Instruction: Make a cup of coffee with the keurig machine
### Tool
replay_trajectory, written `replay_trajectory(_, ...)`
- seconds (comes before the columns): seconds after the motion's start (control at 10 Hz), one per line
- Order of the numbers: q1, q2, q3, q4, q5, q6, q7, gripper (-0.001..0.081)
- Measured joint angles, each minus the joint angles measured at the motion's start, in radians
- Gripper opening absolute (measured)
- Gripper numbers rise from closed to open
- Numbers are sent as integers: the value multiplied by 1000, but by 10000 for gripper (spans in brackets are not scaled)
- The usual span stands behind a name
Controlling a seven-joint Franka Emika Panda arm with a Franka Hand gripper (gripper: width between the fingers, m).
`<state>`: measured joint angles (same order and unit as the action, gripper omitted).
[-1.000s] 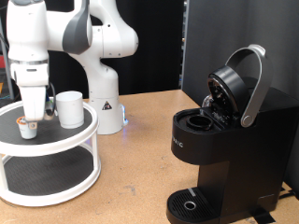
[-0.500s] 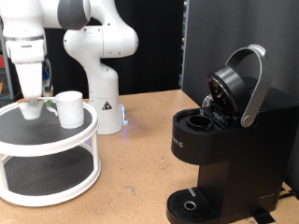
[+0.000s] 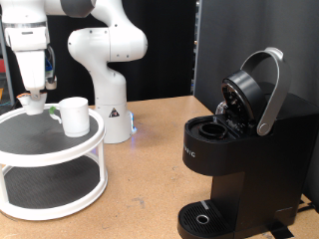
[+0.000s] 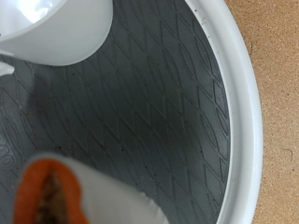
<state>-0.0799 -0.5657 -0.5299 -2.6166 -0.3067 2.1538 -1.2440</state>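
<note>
A white robot arm reaches down at the far left of the room, its gripper [image 3: 35,99] hanging just above a round white two-tier stand [image 3: 60,149]. The fingers are clamped on a small white pod [image 3: 33,100], lifted clear of the stand's dark top shelf. In the wrist view the pod [image 4: 84,196] shows an orange-brown top, close under the camera. The cup [image 3: 74,116], a plain white mug, sits on the top shelf just right of the gripper, not touching it. The keurig machine [image 3: 234,159], boxy and black, stands well apart at the right on the wooden table [image 3: 150,169], with its silver-trimmed lid raised open.
</note>
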Motion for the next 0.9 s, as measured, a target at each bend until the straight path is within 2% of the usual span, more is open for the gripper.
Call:
replay_trajectory(0.1, 2, 0, 0, -6, 29, 0, 11, 60)
replay_trajectory(0.2, 18, -1, -1, -13, 116, 0, 26, 60)
replay_trajectory(0.6, 126, -22, 27, -2, 441, -16, 177, 60)
replay_trajectory(0.7, 135, -26, 30, 5, 475, -22, 212, 60)
replay_trajectory(0.9, 146, -24, 22, 4, 496, -44, 173, 60)
